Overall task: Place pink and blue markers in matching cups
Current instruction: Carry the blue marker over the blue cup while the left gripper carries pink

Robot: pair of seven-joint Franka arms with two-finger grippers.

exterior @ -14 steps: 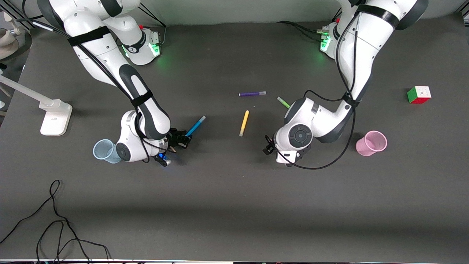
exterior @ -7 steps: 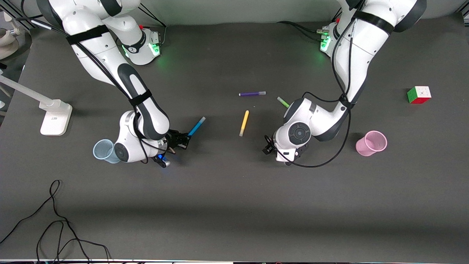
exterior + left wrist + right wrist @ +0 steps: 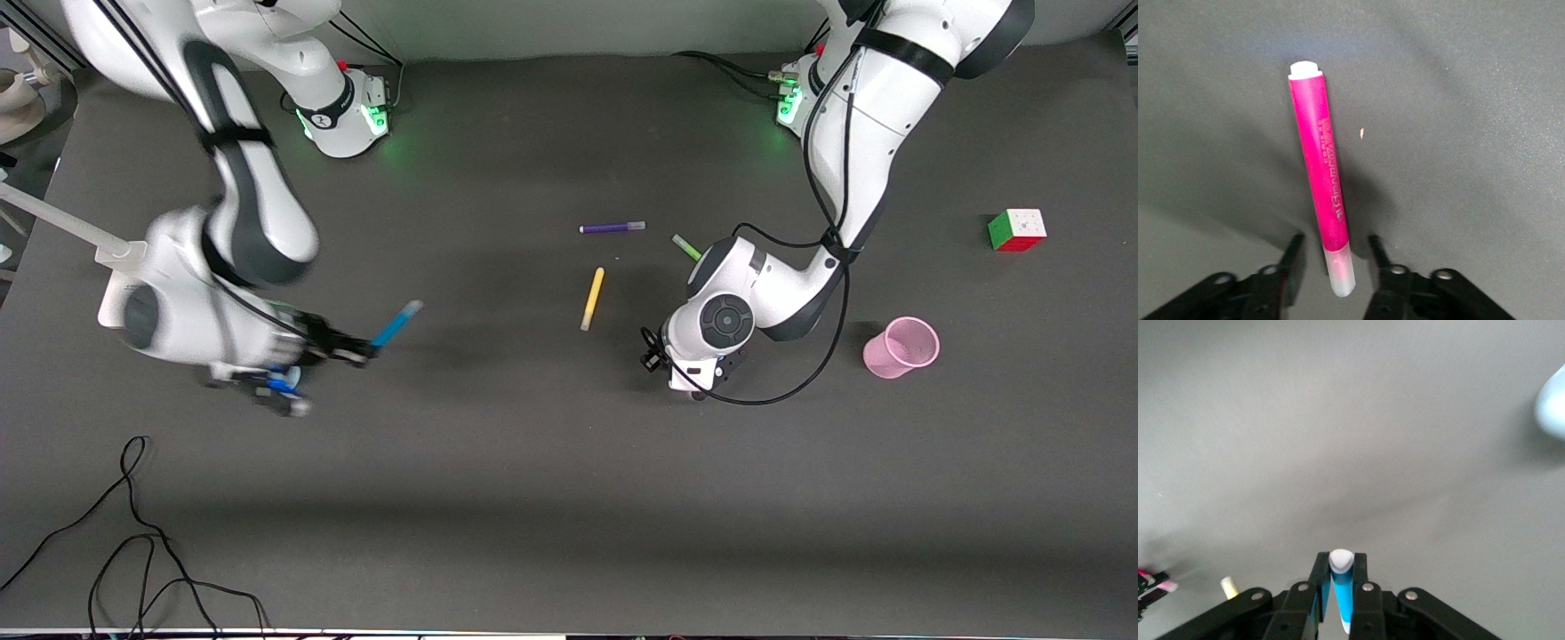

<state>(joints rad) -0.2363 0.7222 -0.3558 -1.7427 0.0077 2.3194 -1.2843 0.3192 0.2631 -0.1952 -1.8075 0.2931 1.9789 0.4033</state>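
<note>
My right gripper [image 3: 357,348] is shut on the blue marker [image 3: 396,322] and holds it up over the table toward the right arm's end. In the right wrist view the marker [image 3: 1343,597] stands between the closed fingers [image 3: 1323,570]. The pale blue cup [image 3: 1552,403] shows only at that view's edge; the arm hides it in the front view. My left gripper [image 3: 653,356] is low over the table, open [image 3: 1335,250], its jaws either side of the pale cap end of the pink marker [image 3: 1319,173], which lies flat. The pink cup [image 3: 901,347] stands toward the left arm's end.
A purple marker [image 3: 612,228], a yellow marker [image 3: 592,298] and a lime-green marker [image 3: 685,246] lie mid-table. A colour cube [image 3: 1016,229] sits toward the left arm's end. A white lamp base [image 3: 133,286] and a loose black cable [image 3: 133,533] are toward the right arm's end.
My right arm has lifted the blue marker and swung it fast toward its own end of the table, covering the blue cup. My left arm has barely moved.
</note>
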